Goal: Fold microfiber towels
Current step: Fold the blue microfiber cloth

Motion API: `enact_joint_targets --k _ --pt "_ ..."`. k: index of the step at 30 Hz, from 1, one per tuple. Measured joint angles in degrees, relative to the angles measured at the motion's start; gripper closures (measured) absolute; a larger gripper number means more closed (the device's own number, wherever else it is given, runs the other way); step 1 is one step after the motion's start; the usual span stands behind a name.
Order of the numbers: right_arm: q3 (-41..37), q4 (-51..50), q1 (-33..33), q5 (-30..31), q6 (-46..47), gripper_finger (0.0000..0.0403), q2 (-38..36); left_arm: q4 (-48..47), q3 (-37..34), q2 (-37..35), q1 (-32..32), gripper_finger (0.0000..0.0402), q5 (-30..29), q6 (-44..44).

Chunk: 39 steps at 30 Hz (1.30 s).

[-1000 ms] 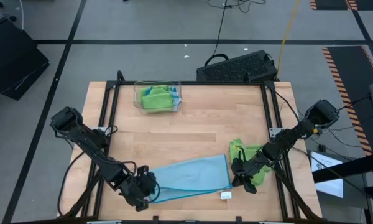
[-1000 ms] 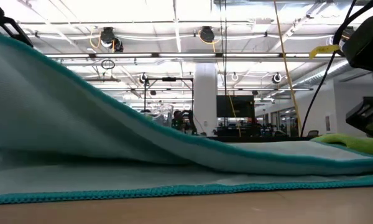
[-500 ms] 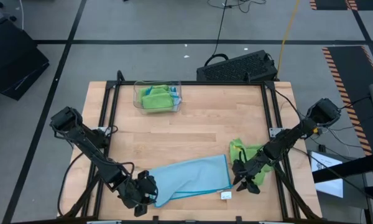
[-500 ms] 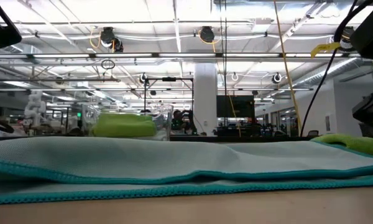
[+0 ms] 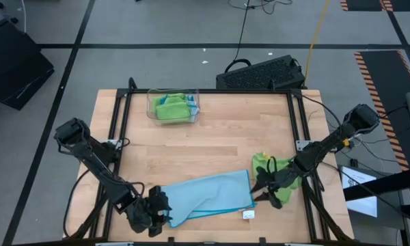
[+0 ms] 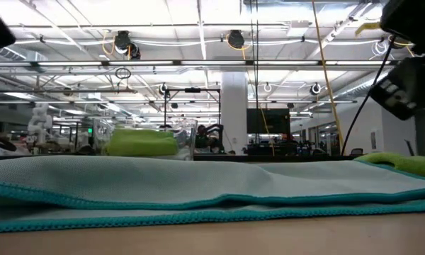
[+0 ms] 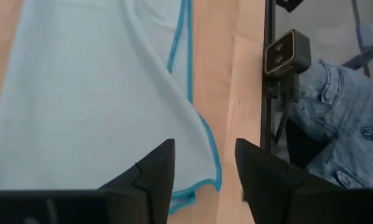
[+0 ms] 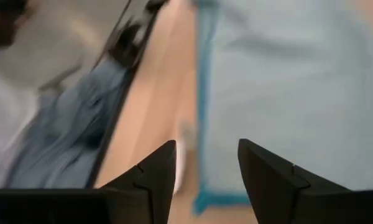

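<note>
Blue towel (image 5: 208,195): lies folded in half along the near side of the tabletop (image 5: 212,137), flat where a second ago its upper layer was still held up.
Left gripper (image 5: 157,208): jaws parted, empty, at the towel's left end.
Right gripper (image 5: 265,188): jaws apparently parted, empty, at its right end.
Green towel (image 5: 277,171): crumpled under the right arm, probably next to be folded.

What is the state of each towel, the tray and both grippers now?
Light blue towel: folded over, lying flat on the table, not held.
Lime green towel: crumpled beside the right arm.
Clear tray: holds green towels.
Left gripper: open, empty.
Right gripper: open, empty.
</note>
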Motion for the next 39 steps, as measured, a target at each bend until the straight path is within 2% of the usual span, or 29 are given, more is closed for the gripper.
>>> enact_joint_targets --k 4,11,14,18,21,25,32,39 --pt "0.0 4.57 0.17 5.77 -0.44 0.0238 1.56 2.16 -0.03 4.07 -2.26 0.0231 -1.01 -1.02" --pt "0.0 15.78 0.17 5.99 -5.2 0.0239 4.23 11.86 2.84 14.41 -5.26 0.0231 -3.09 1.86" --pt "0.02 19.54 0.37 6.01 -6.32 0.0239 5.29 9.35 5.88 18.63 -6.62 0.0231 -5.43 7.13" --pt "0.01 21.25 2.51 6.56 -6.08 0.0239 7.44 0.75 11.32 22.41 -7.91 0.0231 -7.57 13.61" --pt "0.0 23.7 5.44 10.2 -5.89 0.0239 9.95 -6.82 15.0 23.68 -8.61 0.0231 -10.87 16.02" --pt "-0.04 27.43 7.38 10.62 -7.12 0.0239 11.95 -11.52 17.24 24.08 -9.19 0.0231 -15.42 18.99" --pt "-0.04 30.19 10.33 11.0 -6.01 0.0239 14.07 -12.31 17.26 24.11 -9.08 0.0231 -10.21 18.2" --pt "-0.04 30.96 10.8 12.08 -6.06 0.0239 15.02 -12.29 17.0 24.1 -9.34 0.0235 -10.64 21.22"
